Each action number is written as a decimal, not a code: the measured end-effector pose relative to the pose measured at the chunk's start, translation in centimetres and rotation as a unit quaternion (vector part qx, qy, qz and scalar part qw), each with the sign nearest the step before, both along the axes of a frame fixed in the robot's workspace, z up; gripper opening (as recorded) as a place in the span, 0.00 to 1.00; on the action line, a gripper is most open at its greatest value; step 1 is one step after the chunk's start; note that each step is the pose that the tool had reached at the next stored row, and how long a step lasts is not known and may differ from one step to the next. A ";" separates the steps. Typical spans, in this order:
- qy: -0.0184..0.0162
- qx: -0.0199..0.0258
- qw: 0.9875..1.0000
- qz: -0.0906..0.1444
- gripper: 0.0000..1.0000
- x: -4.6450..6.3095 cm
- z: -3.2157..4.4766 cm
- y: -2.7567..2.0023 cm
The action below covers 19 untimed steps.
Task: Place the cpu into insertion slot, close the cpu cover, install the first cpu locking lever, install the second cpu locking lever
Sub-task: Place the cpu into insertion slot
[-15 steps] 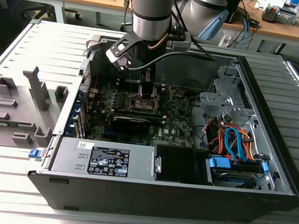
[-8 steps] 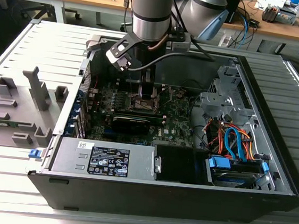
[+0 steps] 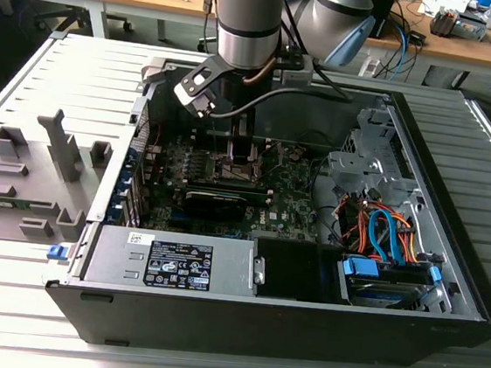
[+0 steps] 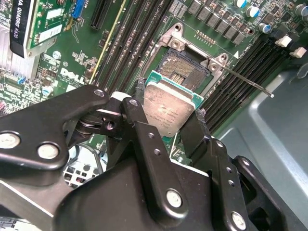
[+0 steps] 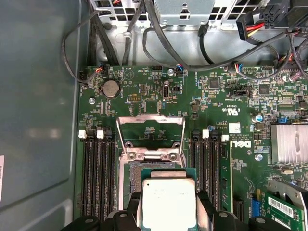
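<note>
My gripper (image 4: pixel 169 109) is shut on the cpu (image 4: pixel 168 107), a pale silvery square chip with a green edge, one black finger on each of two opposite sides. It hangs just over the near edge of the insertion slot (image 4: pixel 184 67), a dark square socket with a metal rim. I cannot tell whether the chip touches the slot. In the first wrist view the cpu (image 5: pixel 168 199) covers most of the slot (image 5: pixel 144 167). The cpu cover (image 5: pixel 151 118) stands flipped open beyond it. A thin locking lever (image 4: pixel 248 81) sticks out sideways from the socket. In the exterior view the gripper (image 3: pixel 236 152) reaches down into the case.
Dark memory slots (image 5: pixel 98 178) flank the socket on both sides. A black graphics card (image 3: pixel 217 200) lies just in front of it, with a silver power supply (image 3: pixel 176 260) at the case front. Blue and orange cables (image 3: pixel 385 234) fill the exterior view's right. Loose black cables (image 5: pixel 144 48) hang past the board.
</note>
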<state>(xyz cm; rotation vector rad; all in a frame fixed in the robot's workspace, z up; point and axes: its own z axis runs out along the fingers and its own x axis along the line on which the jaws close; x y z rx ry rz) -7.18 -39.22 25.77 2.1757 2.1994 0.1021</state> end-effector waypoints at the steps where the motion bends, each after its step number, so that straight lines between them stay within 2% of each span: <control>1: 0.000 0.000 1.000 0.000 0.54 0.0 -0.01 0.00; 19: 0.000 0.000 1.000 0.000 0.54 0.0 -0.35 0.00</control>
